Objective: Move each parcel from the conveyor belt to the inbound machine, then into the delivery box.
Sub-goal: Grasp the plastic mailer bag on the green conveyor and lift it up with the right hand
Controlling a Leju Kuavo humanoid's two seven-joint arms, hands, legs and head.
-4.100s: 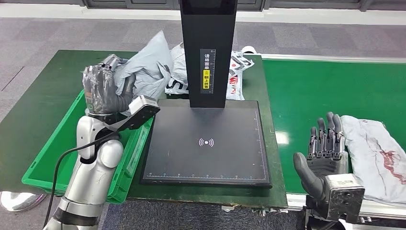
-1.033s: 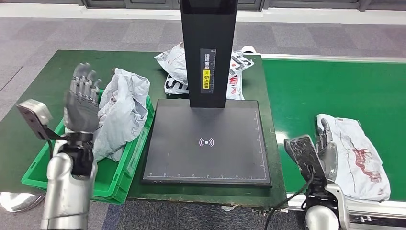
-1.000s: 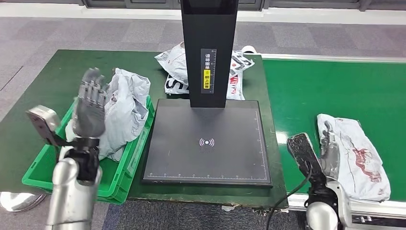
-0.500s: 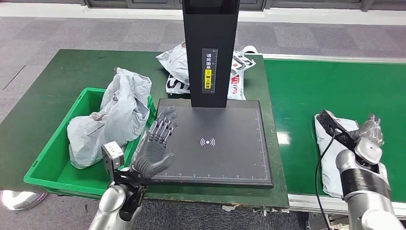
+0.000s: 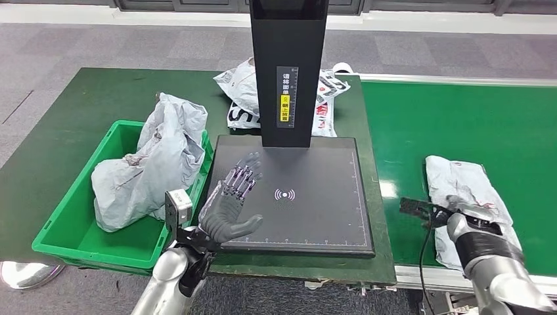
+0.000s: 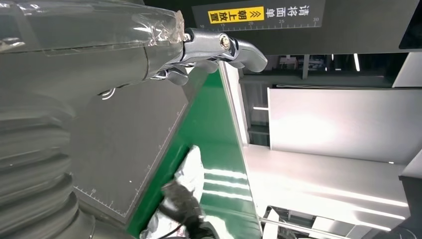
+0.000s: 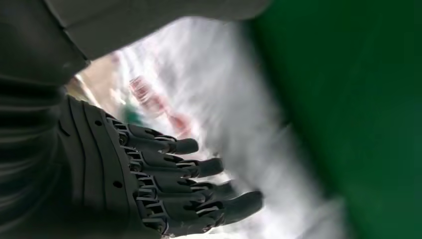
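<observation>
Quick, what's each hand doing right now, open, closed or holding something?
Left hand: open, fingers spread above the black scanner plate, holding nothing.
Right hand: fingers extended over the grey parcel on the belt; whether it grips it cannot be told.

Grey carpet tiles (image 5: 79,39), in lighter and darker patches, cover the floor beyond a green-topped table (image 5: 72,125). Along the far edge of the floor runs a pale strip (image 5: 427,23) below dark panelling. In the left wrist view, brushed metal panels (image 6: 338,124) stand past the green surface, catching bright reflections, with strip lights (image 6: 356,62) glowing in a dim space farther off.
</observation>
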